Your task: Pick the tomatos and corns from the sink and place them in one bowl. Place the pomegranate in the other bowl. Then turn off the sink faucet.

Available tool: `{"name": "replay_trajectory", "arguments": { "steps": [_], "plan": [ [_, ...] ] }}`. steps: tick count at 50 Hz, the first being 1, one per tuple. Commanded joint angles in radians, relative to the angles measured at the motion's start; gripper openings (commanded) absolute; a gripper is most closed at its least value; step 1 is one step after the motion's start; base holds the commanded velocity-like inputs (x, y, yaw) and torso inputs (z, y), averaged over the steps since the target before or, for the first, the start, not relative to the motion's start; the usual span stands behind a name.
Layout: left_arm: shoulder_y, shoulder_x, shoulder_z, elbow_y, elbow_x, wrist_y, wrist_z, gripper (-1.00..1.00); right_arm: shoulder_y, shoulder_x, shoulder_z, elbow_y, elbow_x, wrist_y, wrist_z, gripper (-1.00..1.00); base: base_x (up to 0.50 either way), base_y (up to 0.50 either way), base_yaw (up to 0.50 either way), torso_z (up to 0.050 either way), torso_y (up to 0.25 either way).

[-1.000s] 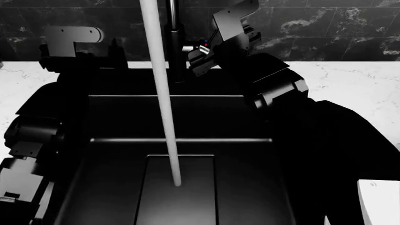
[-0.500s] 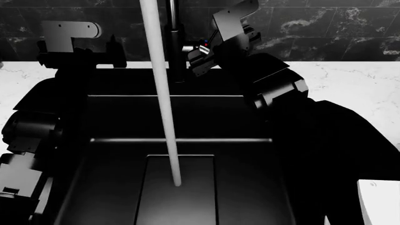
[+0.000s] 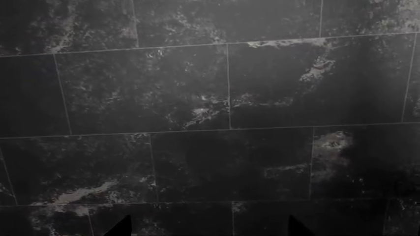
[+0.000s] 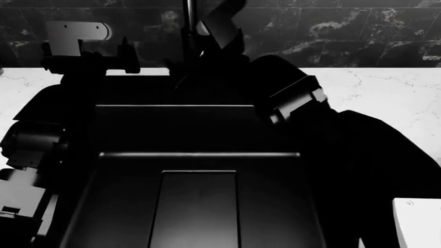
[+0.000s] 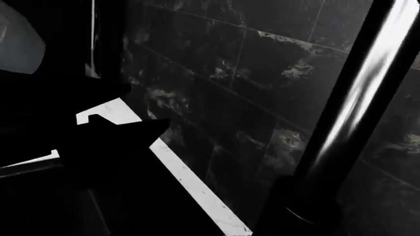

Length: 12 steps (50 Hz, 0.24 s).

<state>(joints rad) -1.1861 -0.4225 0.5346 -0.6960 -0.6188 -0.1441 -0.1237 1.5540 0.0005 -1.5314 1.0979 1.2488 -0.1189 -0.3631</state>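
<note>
The black sink (image 4: 200,206) fills the middle of the head view, and no water runs into it. The faucet's chrome stem (image 4: 187,10) rises at the back wall and shows close up as a shiny pole (image 5: 354,113) in the right wrist view. My right gripper (image 4: 219,28) is up against the faucet, and its jaws are lost in shadow. My left gripper (image 3: 208,228) is held up left of the sink, facing the black tile wall, open and empty. Tomatoes, corns, pomegranate and bowls are out of view.
White marble counter (image 4: 372,93) runs along both sides of the sink below the black tiled wall (image 4: 344,26). A white object's corner (image 4: 416,222) shows at the lower right. My dark arms cover much of the sink's sides.
The white water stream that fell into the sink is gone. My right arm has swung left across the faucet. The left arm has barely moved.
</note>
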Motion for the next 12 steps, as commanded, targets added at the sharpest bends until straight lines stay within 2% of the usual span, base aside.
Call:
{"name": "replay_trajectory", "arguments": {
  "steps": [1, 12],
  "plan": [
    [0.001, 0.004, 0.001, -0.007, 0.001, 0.006, 0.005, 1.00, -0.005, 0.000, -0.006, -0.024, 0.006, -0.021, -0.060, 1.00, 0.00, 0.00, 0.00, 0.000, 0.000],
    [0.000, 0.004, 0.000, -0.014, 0.002, 0.008, 0.007, 1.00, -0.005, 0.000, -0.006, -0.024, 0.006, -0.021, -0.060, 1.00, 0.00, 0.00, 0.00, 0.000, 0.000]
  ]
}}
